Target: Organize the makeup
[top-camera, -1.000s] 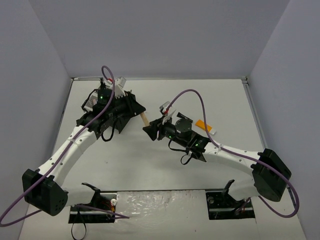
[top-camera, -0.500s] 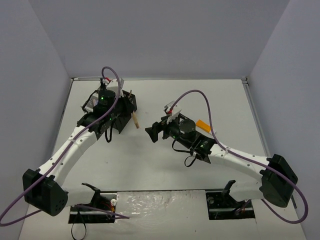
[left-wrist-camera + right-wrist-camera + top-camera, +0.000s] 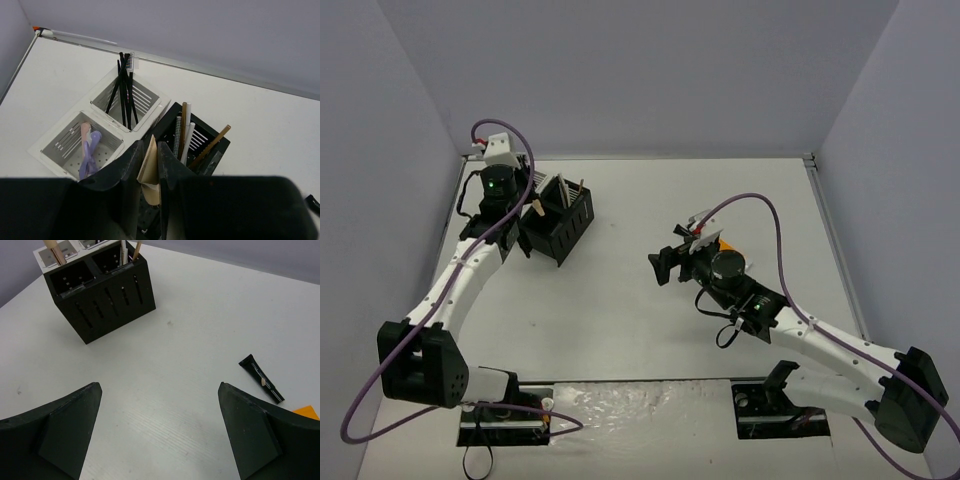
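My left gripper (image 3: 149,162) is shut on the flat beige stick (image 3: 149,165) and holds it upright over the black mesh box's (image 3: 210,150) near-left edge; in the top view the gripper (image 3: 532,213) is just left of that box (image 3: 565,228). The black box holds tan and white pencils (image 3: 183,131). The white mesh box (image 3: 45,145) holds black pencils (image 3: 125,90) in one compartment and the lilac looped piece (image 3: 89,150) in the other. My right gripper (image 3: 159,386) is open and empty over bare table (image 3: 665,265). The orange piece (image 3: 723,243) lies beside the right wrist.
A small black tube (image 3: 261,379) lies on the table to the right of my right gripper, with the orange piece's corner (image 3: 307,411) beyond it. The black box (image 3: 100,295) stands far left of the right gripper. Walls enclose the table's back and sides.
My left gripper has carried the beige stick from the black box's right side back and left to its left edge. My right arm has drawn back to the right, still open.
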